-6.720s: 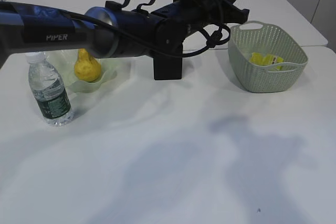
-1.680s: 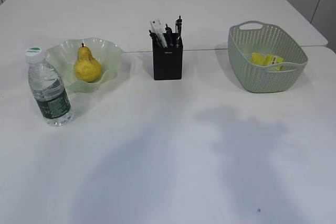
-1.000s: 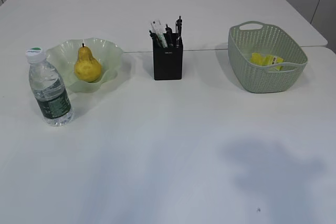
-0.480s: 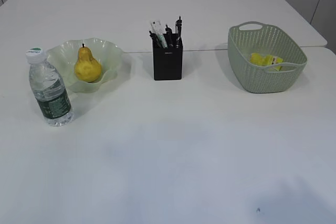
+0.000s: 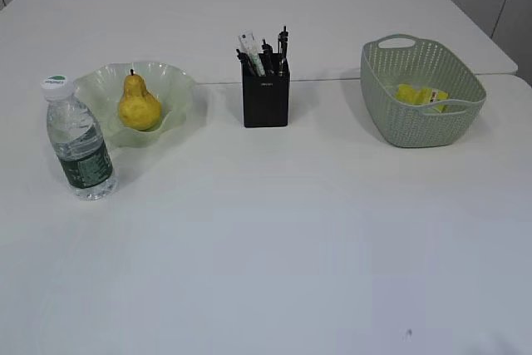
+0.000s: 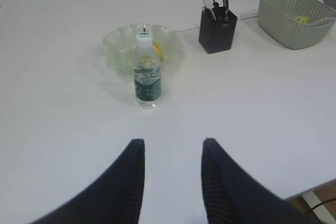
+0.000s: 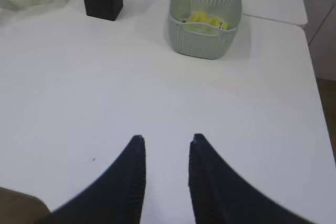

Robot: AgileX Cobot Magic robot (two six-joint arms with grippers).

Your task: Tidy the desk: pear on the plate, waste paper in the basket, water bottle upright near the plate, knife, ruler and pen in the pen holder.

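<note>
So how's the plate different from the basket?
The plate is a translucent, shallow dish with a wavy rim; the basket is opaque grey-green, deeper, with perforated sides and handle cut-outs. The plate holds the pear; the basket holds yellow waste paper. Both are greenish and sit upright on the table.

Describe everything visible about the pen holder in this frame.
The pen holder is a matte black, square-sided cup standing upright on the white table, between the plate and the basket, touching neither. A tiny pale mark sits high on its front. Several dark pens and a pale, clear piece stick out of its top. Neither gripper is near it.
</note>
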